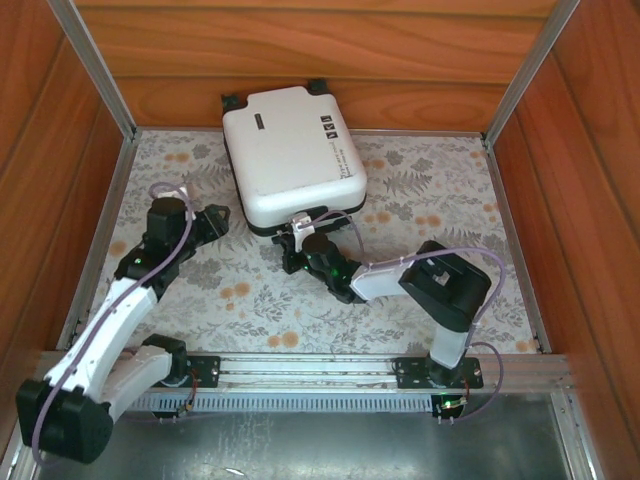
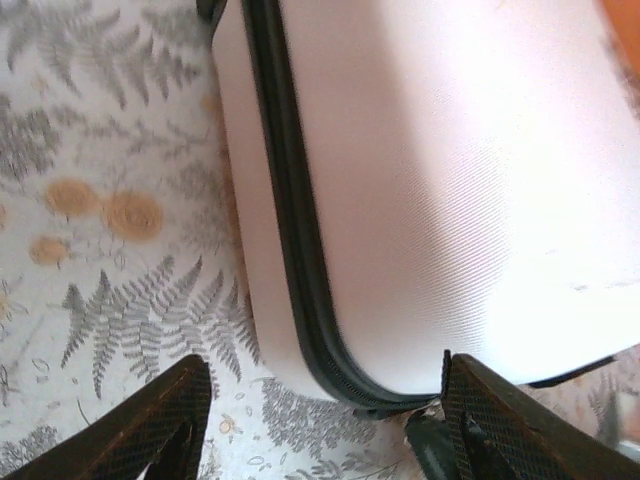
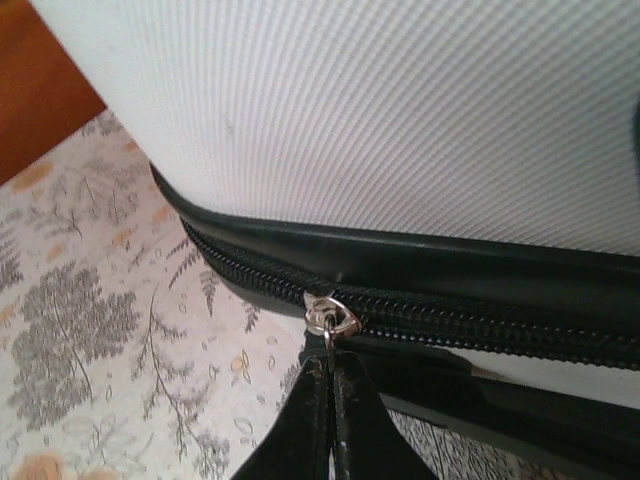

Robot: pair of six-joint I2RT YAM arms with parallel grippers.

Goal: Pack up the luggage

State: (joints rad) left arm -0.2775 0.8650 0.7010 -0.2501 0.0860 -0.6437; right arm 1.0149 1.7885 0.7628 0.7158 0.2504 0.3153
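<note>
The hard-shell suitcase is showing a white, finely ribbed shell with small black marks, and a black zipper band is running round it — its zipper pull is glinting silver. The table cover is displaying grey ferns and peach-orange flowers on a pale ground, while the wooden walls are glowing reddish-brown with horizontal grain.

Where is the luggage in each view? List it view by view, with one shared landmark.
Top external: luggage far centre, by the back wall.
Left wrist: luggage upper right, its corner above the open left pincer.
Right wrist: luggage shell across the top; right pincer shut on its zipper pull.
Shared landmark: the black zipper band.
</note>
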